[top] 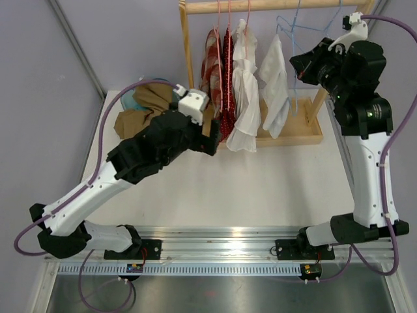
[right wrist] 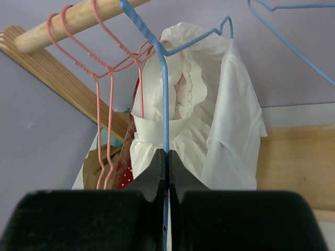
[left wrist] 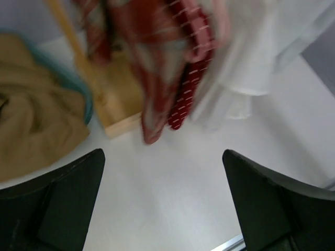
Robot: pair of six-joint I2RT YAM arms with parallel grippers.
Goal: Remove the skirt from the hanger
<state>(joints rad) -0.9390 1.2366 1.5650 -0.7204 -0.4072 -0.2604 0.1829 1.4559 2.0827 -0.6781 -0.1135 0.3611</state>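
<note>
Stage: partway, skirt is already off one end of the hanger | right tool (right wrist: pixel 167 157) is pinching the blue hanger (right wrist: pixel 165 104) wire | white skirt (right wrist: pixel 230 120) is hanging on it, far right on the rail (right wrist: pixel 78 21) | left tool (left wrist: pixel 162 157) is standing wide, empty | remaining: pulling skirt free

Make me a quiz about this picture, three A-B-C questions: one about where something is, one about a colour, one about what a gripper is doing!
1. Where is the brown cloth pile? A) on the table, left of the wooden rack B) hanging on the rod C) in a gripper
2. What colour is the hanger in the right gripper? A) pink B) green C) blue
3. How is the left gripper? A) shut on a hanger B) open, holding nothing C) shut on a skirt
Answers: A, it lies on the tabletop; C, the pinched wire is blue; B, its fingers stand wide apart.
</note>
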